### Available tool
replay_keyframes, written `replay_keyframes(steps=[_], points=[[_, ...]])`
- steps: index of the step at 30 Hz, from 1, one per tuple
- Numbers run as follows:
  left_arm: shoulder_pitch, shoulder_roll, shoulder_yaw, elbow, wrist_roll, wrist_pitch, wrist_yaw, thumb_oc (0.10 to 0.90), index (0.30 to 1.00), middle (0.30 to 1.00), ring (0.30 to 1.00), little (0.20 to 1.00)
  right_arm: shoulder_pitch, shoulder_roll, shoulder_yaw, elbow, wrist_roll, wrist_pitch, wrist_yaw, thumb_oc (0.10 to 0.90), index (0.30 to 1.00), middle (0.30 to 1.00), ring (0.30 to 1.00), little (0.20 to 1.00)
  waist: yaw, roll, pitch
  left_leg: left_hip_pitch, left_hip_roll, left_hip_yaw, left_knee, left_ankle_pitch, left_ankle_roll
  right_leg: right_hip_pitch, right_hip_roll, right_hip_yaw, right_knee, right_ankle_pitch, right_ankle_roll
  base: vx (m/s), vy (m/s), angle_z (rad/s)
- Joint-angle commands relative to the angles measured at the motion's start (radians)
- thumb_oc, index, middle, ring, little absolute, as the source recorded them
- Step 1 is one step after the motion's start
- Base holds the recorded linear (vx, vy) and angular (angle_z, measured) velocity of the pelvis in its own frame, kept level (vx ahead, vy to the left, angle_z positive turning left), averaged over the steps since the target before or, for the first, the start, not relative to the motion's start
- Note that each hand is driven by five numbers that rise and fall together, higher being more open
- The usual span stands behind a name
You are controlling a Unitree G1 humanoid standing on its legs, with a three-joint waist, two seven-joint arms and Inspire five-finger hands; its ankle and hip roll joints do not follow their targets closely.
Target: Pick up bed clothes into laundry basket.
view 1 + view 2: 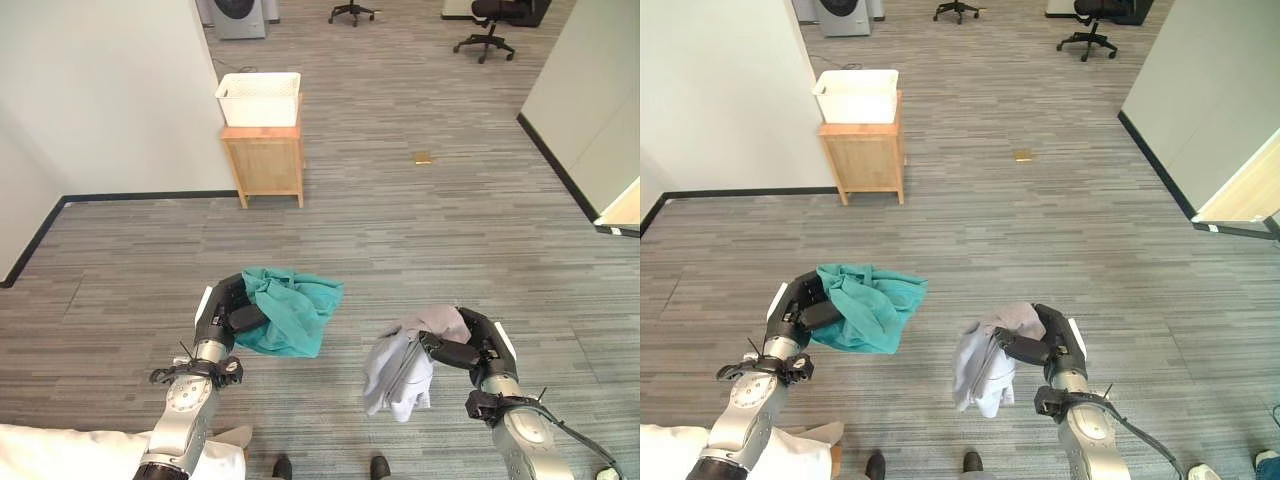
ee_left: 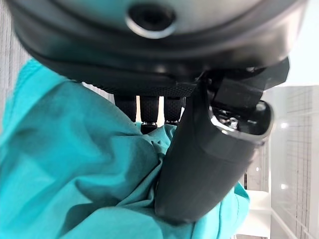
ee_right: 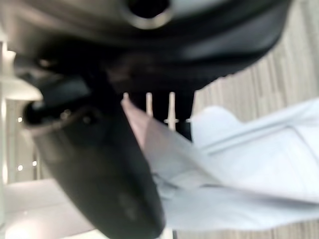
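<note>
L hand point(image 1: 228, 312) is up in front of the robot w/ fingers and thumb curled round a teal garment point(image 1: 290, 310); cloth bunched in the grip, rest draping toward the middle, off the floor; L wrist view shows the thumb point(image 2: 199, 164) pressed down across the teal folds w/ the fingers point(image 2: 149, 109) tucked in behind the fabric; R hand point(image 1: 470, 345) likewise closed on a pale grey-white garment point(image 1: 400, 365), which hangs down in a loose bundle from the grip, clear of the floor; R wrist view has the thumb point(image 3: 99, 164) clamped over the pale cloth, fingers point(image 3: 164, 107) partly hidden behind it; the two garments are apart, teal on the robot's L, pale one on its R, w/ bare grey plank floor point(image 1: 400, 230) between and beyond; white laundry basket point(image 1: 259, 98) sits on top of a small wooden cabinet point(image 1: 264, 160) well ahead, against a white wall point(image 1: 110, 90), far from both hands; a white bed edge point(image 1: 60, 450) shows at lower L by the L arm; two black office chairs point(image 1: 487, 30) stand at the far end of the room, plus a small tan object point(image 1: 422, 157) on the floor past the cabinet, can't tell what it is.
</note>
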Motion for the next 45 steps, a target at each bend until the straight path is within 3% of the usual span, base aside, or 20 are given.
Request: replay_keyframes(steps=[1,7,8,11,13,16,21,24,27,28,29,30,32,34,35,37,38,40,42,45], points=[[-0.133,0.067,0.068,-0.079,-0.010,-0.101,0.011,0.400,0.300,0.300,0.300,0.300,-0.107,-0.033,-0.021,-0.146,0.041,-0.117,0.003,0.400,0.300,0.300,0.300,0.300,0.028,-0.041,-0.089,-0.055,-0.033,0.023,0.105,-0.098,0.030,-0.038,-0.032,-0.016,0.111,-0.107,0.009,0.07,0.003,0.01],[-0.109,0.088,0.117,-0.101,-0.009,-0.112,0.043,0.400,0.300,0.300,0.300,0.300,-0.168,-0.027,0.005,-0.155,0.063,-0.130,-0.008,0.400,0.300,0.300,0.300,0.300,0.050,-0.035,-0.075,-0.066,-0.052,0.046,0.112,-0.118,0.057,-0.093,-0.057,-0.003,0.192,-0.111,0.036,0.04,0.066,-0.06],[-0.091,0.081,0.133,-0.102,-0.020,-0.113,0.046,0.400,0.300,0.300,0.300,0.300,-0.169,-0.012,0.010,-0.170,0.061,-0.134,-0.007,0.400,0.300,0.300,0.300,0.300,0.048,-0.019,-0.055,-0.062,-0.055,0.053,0.116,-0.131,0.078,-0.179,-0.069,0.011,0.348,-0.089,0.059,-0.01,0.097,-0.26],[-0.068,0.075,0.142,-0.106,-0.022,-0.110,0.041,0.400,0.300,0.300,0.300,0.300,-0.155,0.000,0.013,-0.187,0.036,-0.133,-0.005,0.400,0.300,0.300,0.300,0.300,0.045,-0.011,-0.028,-0.037,-0.064,0.074,0.118,-0.155,0.097,-0.255,-0.082,0.020,0.539,-0.028,0.084,0.04,0.129,-0.39],[-0.062,0.074,0.140,-0.106,-0.021,-0.107,0.031,0.400,0.300,0.300,0.300,0.300,-0.133,0.011,0.007,-0.198,0.026,-0.132,-0.002,0.400,0.300,0.300,0.300,0.300,0.022,0.009,-0.005,0.000,-0.049,0.071,0.109,-0.164,0.098,-0.340,-0.078,0.010,0.651,0.002,0.072,0.20,0.106,-0.11],[-0.058,0.071,0.138,-0.112,-0.024,-0.111,0.023,0.400,0.300,0.300,0.300,0.300,-0.100,0.024,-0.017,-0.186,0.056,-0.134,0.003,0.400,0.300,0.300,0.300,0.300,-0.018,0.013,0.003,0.074,-0.037,0.070,0.072,-0.206,0.074,-0.409,-0.125,-0.039,0.540,-0.012,0.073,0.38,-0.049,0.00],[-0.060,0.060,0.135,-0.097,-0.026,-0.111,0.014,0.400,0.300,0.300,0.300,0.300,-0.050,0.007,-0.063,-0.187,0.062,-0.138,0.001,0.400,0.300,0.300,0.300,0.300,-0.104,-0.003,0.006,0.181,-0.027,0.026,0.033,-0.256,0.032,-0.436,-0.094,-0.061,0.151,0.059,0.091,0.37,-0.147,0.21],[-0.066,0.058,0.141,-0.091,0.000,-0.116,0.011,0.400,0.300,0.300,0.300,0.300,-0.031,-0.013,-0.077,-0.186,0.009,-0.128,-0.005,0.400,0.300,0.300,0.300,0.300,-0.142,-0.004,-0.010,0.232,-0.002,0.014,0.037,-0.259,0.007,-0.453,-0.072,-0.091,0.087,0.099,0.109,0.47,-0.251,0.51],[-0.075,0.025,0.133,-0.090,-0.004,-0.122,0.010,0.400,0.300,0.300,0.300,0.300,-0.011,-0.031,-0.082,-0.191,-0.006,-0.125,0.018,0.400,0.300,0.300,0.300,0.300,-0.154,-0.004,-0.034,0.213,0.014,-0.012,0.145,-0.189,-0.029,-0.415,-0.057,-0.070,0.134,0.120,0.070,0.38,-0.289,0.45],[-0.087,0.013,0.120,-0.083,-0.027,-0.125,0.009,0.400,0.300,0.300,0.300,0.300,-0.005,-0.047,-0.088,-0.183,-0.010,-0.121,0.017,0.400,0.300,0.300,0.300,0.300,-0.162,0.009,-0.037,0.181,0.046,-0.034,0.277,-0.015,-0.072,-0.396,-0.032,-0.064,0.178,0.083,0.036,0.36,-0.294,0.06],[-0.097,0.002,0.109,-0.074,-0.054,-0.122,0.011,0.400,0.300,0.300,0.300,0.300,-0.018,-0.079,-0.090,-0.175,-0.039,-0.116,0.006,0.400,0.300,0.300,0.300,0.300,-0.162,0.004,-0.032,0.122,0.050,-0.040,0.398,0.083,-0.092,-0.367,-0.032,-0.075,0.196,0.051,0.007,0.36,-0.289,0.12],[-0.097,0.002,0.109,-0.074,-0.054,-0.122,0.011,0.400,0.300,0.300,0.300,0.300,-0.018,-0.079,-0.089,-0.175,-0.040,-0.116,0.006,0.400,0.300,0.300,0.300,0.300,-0.164,0.005,-0.034,0.120,0.051,-0.041,0.400,0.080,-0.091,-0.368,-0.032,-0.077,0.197,0.048,0.008,0.26,-0.249,0.17],[-0.112,0.005,0.089,-0.067,-0.078,-0.105,-0.015,0.400,0.300,0.300,0.300,0.300,-0.039,-0.122,-0.097,-0.190,-0.071,-0.115,-0.014,0.400,0.300,0.300,0.300,0.300,-0.157,-0.029,-0.018,0.019,0.062,0.011,0.643,0.194,-0.093,-0.299,-0.028,-0.074,0.209,-0.005,-0.048,0.36,-0.417,0.19],[-0.122,0.027,0.087,-0.076,-0.054,-0.098,-0.011,0.400,0.300,0.300,0.300,0.300,-0.046,-0.141,-0.107,-0.197,-0.046,-0.120,-0.029,0.400,0.300,0.300,0.300,0.300,-0.104,-0.056,0.023,-0.114,0.097,0.097,0.803,0.136,-0.061,-0.207,-0.013,-0.070,0.207,-0.067,-0.088,0.53,-0.554,-0.01],[-0.129,0.017,0.087,-0.084,-0.096,-0.098,0.000,0.400,0.300,0.300,0.300,0.300,-0.053,-0.150,-0.105,-0.188,-0.056,-0.110,-0.046,0.400,0.300,0.300,0.300,0.300,-0.061,-0.068,0.045,-0.251,0.100,0.148,0.800,0.087,-0.057,-0.124,-0.010,-0.069,0.173,-0.095,-0.086,0.65,-0.442,-0.02],[-0.122,0.012,0.093,-0.084,-0.103,-0.101,-0.003,0.400,0.300,0.300,0.300,0.300,-0.069,-0.158,-0.113,-0.203,-0.063,-0.111,-0.045,0.400,0.300,0.300,0.300,0.300,-0.020,-0.056,0.041,-0.360,0.106,0.216,0.649,0.085,-0.054,-0.045,0.000,-0.076,0.143,-0.121,-0.074,0.61,-0.220,0.20],[-0.117,0.006,0.089,-0.078,-0.108,-0.105,-0.001,0.400,0.300,0.300,0.300,0.300,-0.069,-0.158,-0.114,-0.203,-0.067,-0.112,-0.047,0.400,0.300,0.300,0.300,0.300,-0.003,-0.053,0.038,-0.378,0.103,0.231,0.594,0.087,-0.055,-0.016,0.001,-0.070,0.128,-0.134,-0.071,0.56,-0.081,0.07],[-0.105,0.006,0.108,-0.067,-0.092,-0.107,0.015,0.400,0.300,0.300,0.300,0.300,-0.085,-0.164,-0.098,-0.200,-0.118,-0.116,-0.056,0.400,0.300,0.300,0.300,0.300,0.051,-0.012,0.027,-0.431,0.076,0.255,0.312,0.121,-0.046,0.049,0.057,-0.054,0.107,-0.184,-0.061,0.71,-0.068,-0.12],[-0.081,0.001,0.116,-0.067,-0.082,-0.103,0.017,0.400,0.300,0.300,0.300,0.300,-0.119,-0.173,-0.068,-0.195,-0.150,-0.117,-0.060,0.400,0.300,0.300,0.300,0.300,0.103,-0.008,0.018,-0.442,0.035,0.226,0.074,0.140,-0.028,0.131,0.069,-0.022,0.091,-0.228,-0.057,0.67,-0.088,-0.23],[-0.048,0.011,0.128,-0.081,-0.061,-0.096,0.015,0.400,0.300,0.300,0.300,0.300,-0.158,-0.164,-0.044,-0.180,-0.143,-0.107,-0.055,0.400,0.300,0.300,0.300,0.300,0.120,-0.025,-0.012,-0.435,0.017,0.259,0.029,0.168,-0.025,0.216,0.049,-0.015,0.075,-0.262,-0.045,0.69,-0.086,-0.45]])
